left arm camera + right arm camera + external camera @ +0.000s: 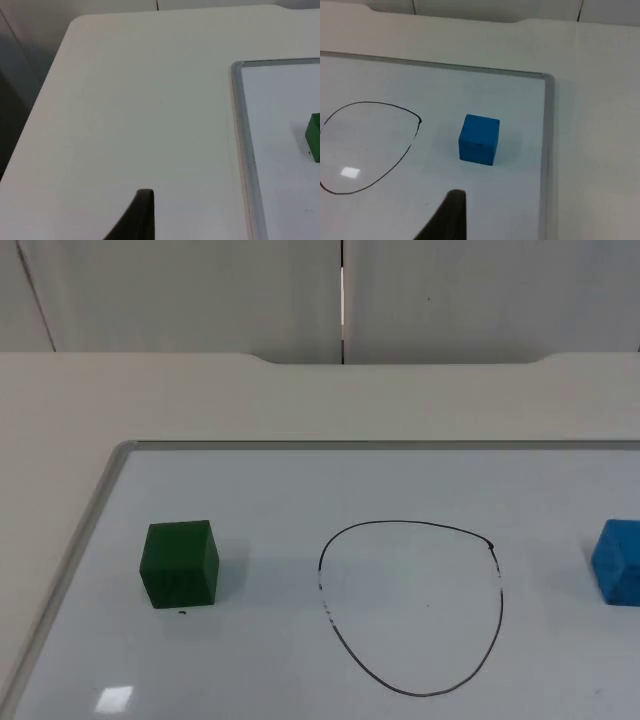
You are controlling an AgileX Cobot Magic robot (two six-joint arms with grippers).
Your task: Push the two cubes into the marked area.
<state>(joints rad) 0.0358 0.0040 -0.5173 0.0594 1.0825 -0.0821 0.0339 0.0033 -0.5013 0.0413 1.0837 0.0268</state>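
Starting from the drawn oval (412, 608) as the landmark, nothing of the task looks done so far: both cubes sit outside the black line, one on each side of it, and neither touches it. Well off to the oval's left stands the green cube (180, 563), upright on the whiteboard (400, 480), between the line and the board's metal frame (85, 530); the left wrist view catches one green edge of it (314, 137) just inside that frame. The left gripper (137, 217) hangs over the bare white table (140, 100), farther from the oval than the green cube and outside the board altogether; one dark fingertip is visible, so whether its fingers are spread or closed cannot be told. Inside the oval the board surface is bare. To the oval's right, again apart from the line, sits the blue cube (618, 562), which the right wrist view shows squarely (479, 139), between the line (367, 147) and the board's right frame. The right gripper (447, 217) hovers over the board near the blue cube, not touching it; here too one fingertip shows and the spread of the fingers cannot be judged. By my reading, both pushes remain: green cube rightward, blue cube leftward, each across the line.
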